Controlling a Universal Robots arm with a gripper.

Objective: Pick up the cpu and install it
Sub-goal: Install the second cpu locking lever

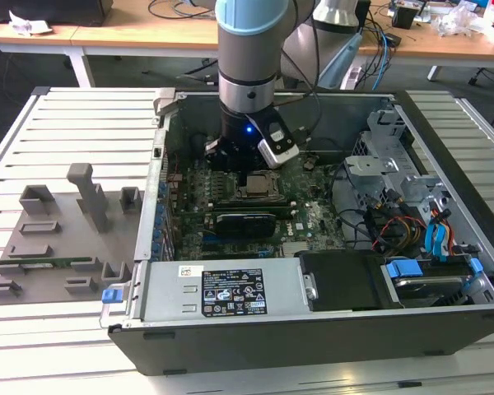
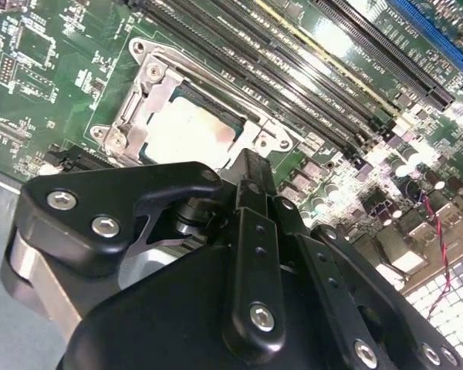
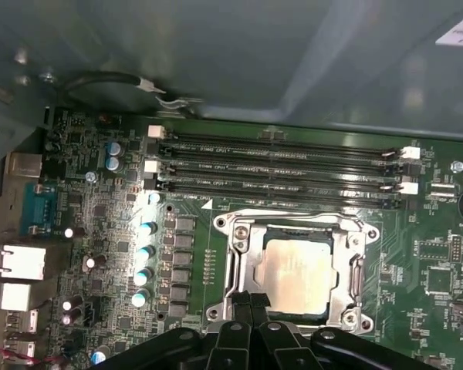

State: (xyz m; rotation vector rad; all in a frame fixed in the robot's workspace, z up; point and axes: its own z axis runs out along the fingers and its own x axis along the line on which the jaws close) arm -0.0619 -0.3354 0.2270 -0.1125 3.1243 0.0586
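The cpu, a small square chip with a silvery-grey top plate, lies flat inside the metal socket frame on the green motherboard. It also shows in the second wrist view as the cpu and in the exterior view as the cpu, under the arm. My gripper hovers just over the socket's edge, fingertips together and nothing between them. In the second wrist view the gripper sits close beside the chip without holding it. In the exterior view the gripper reaches down into the open computer case.
Several memory slots run alongside the socket. A long black expansion card lies in front of it, and a power supply sits nearer the case's front wall. Drive cages and cables fill the exterior view's right. A grey fixture plate lies outside the case on the left.
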